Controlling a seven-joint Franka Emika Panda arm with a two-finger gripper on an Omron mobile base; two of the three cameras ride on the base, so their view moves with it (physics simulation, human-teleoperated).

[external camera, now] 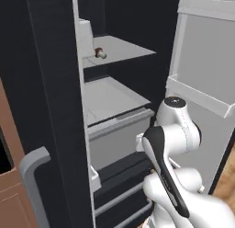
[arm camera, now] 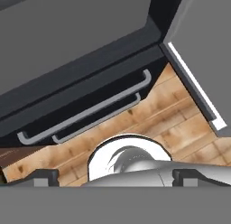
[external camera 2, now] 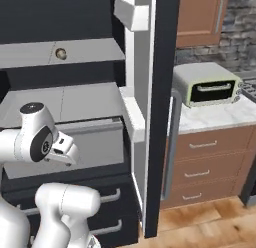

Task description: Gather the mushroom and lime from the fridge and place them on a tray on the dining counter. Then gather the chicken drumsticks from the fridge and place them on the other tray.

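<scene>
The gripper [arm camera: 115, 177] is pointed down at the wooden floor [arm camera: 180, 123], with two drawer handles [arm camera: 85, 112] beyond the fingertips [arm camera: 43, 175]. The fingers are spread apart, with nothing held. A mushroom [external camera: 99, 53] is seen on the upper fridge shelf [external camera: 124, 48].

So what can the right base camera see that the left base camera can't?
The right base view alone has the pale green toaster oven on the white marble counter, with brown wooden drawers below. Each view has a fridge door's grey curved handle. Both share the small brown mushroom on the grey fridge shelf.

Mushroom [external camera: 99, 53] — small, brown-capped — lies on the fridge's upper shelf [external camera: 124, 50].
</scene>
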